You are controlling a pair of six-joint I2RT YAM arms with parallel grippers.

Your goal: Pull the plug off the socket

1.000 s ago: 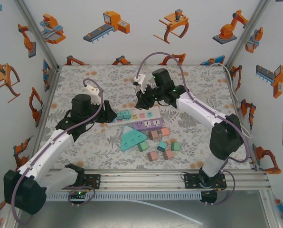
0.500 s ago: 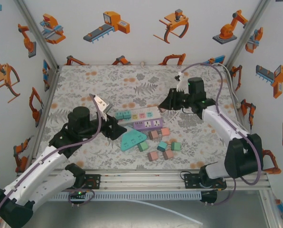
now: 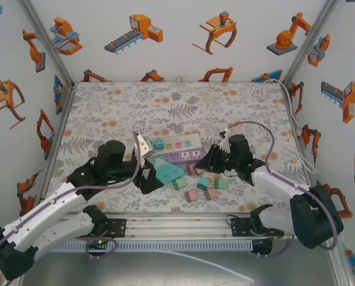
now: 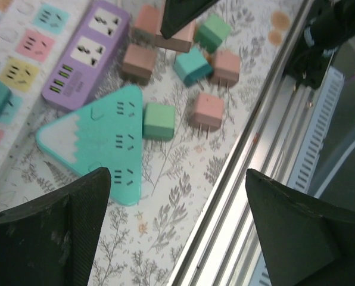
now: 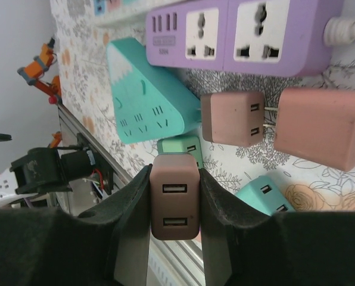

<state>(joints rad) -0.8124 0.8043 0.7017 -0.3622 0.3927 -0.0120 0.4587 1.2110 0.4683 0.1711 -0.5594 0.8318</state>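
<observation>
Right claw (image 5: 174,179) clamps a brown plug (image 5: 174,205), free of the purple strip (image 5: 243,36); left claw (image 4: 176,176) gapes apart. Setting it down likely remains.

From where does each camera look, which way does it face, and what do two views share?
Top external: fixed above and behind the bases, facing down onto the table; both arms show, with left gripper and right gripper.
Left wrist: on the left arm, looking down at the teal socket block and loose plugs; its open fingers show.
Right wrist: on the right arm, facing the purple strip; its fingers clamp a brown plug.
Shared: both wrist views hold the teal socket block.
</observation>
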